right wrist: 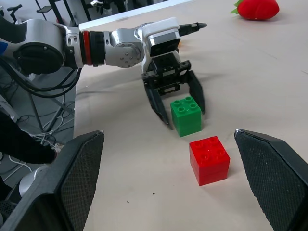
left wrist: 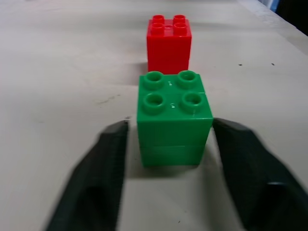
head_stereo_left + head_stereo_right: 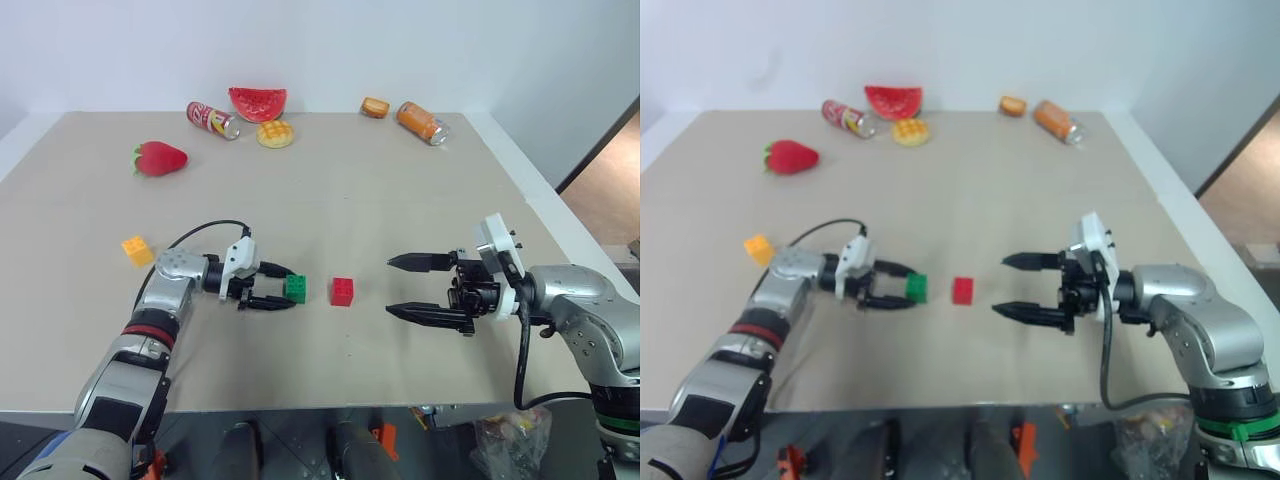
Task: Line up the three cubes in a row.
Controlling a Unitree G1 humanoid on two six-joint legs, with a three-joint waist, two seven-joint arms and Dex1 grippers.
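cube [image 3: 295, 288] left of cube [image 3: 343, 291] | third cube [image 3: 138, 250] far left | cans at the table's far edge

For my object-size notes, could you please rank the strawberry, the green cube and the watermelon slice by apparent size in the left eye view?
1. Watermelon slice
2. Strawberry, only slightly smaller
3. Green cube, clearly smallest, though nearest the camera
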